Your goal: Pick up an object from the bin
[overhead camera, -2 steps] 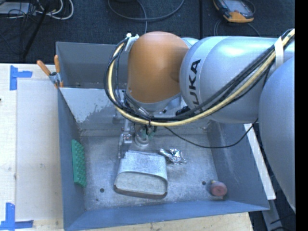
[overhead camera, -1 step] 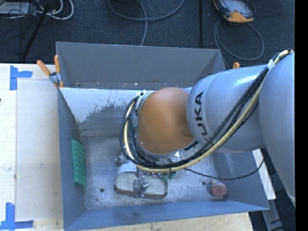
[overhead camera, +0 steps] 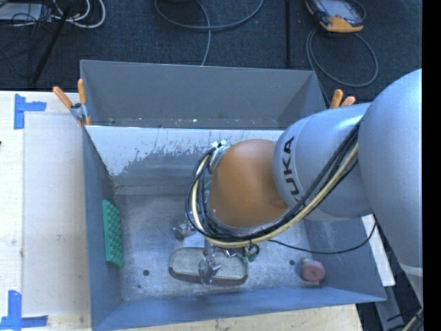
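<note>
My gripper (overhead camera: 209, 267) hangs under the orange wrist cover, low over the front middle of the bin. It is right above, or touching, a flat grey-tan oval thing (overhead camera: 183, 268) that lies lengthwise near the front wall. The gripper hides the oval's middle. Nothing shows as lifted off the floor.
A green ridged block (overhead camera: 112, 232) lies along the left wall. A small pink round thing (overhead camera: 312, 272) sits in the front right corner. The arm and its cables cover the right middle of the bin. The bin's walls slope inward around the floor.
</note>
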You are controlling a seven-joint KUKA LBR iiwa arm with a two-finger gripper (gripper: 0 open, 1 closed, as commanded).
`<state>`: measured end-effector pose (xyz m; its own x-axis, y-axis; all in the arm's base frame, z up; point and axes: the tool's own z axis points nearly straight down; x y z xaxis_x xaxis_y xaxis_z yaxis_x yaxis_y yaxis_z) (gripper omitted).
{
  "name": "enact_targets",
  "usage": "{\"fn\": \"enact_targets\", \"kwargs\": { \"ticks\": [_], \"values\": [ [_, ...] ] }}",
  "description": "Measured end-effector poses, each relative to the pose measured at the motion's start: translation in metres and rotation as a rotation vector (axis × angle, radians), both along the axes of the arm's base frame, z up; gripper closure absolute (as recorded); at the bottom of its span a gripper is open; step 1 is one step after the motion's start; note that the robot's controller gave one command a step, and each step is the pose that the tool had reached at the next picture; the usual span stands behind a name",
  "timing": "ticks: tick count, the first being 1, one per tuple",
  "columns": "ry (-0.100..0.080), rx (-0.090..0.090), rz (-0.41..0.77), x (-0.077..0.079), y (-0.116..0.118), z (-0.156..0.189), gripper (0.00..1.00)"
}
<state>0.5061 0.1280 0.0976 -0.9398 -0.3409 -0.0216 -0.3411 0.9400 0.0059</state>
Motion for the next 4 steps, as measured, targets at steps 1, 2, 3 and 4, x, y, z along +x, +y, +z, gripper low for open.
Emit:
{"fn": "enact_targets", "kwargs": {
  "ticks": [1,2,3,4],
  "values": [
    [-0.005,0.001,-0.008,0.002,-0.002,0.001,1.0],
    [0.008,-0.012,0.027,0.04,-0.032,0.187,1.0],
    [0.026,-0.015,0.139,0.039,-0.088,0.054,1.0],
    [0.013,-0.014,0.147,0.05,-0.101,0.093,1.0]
  ]
}}
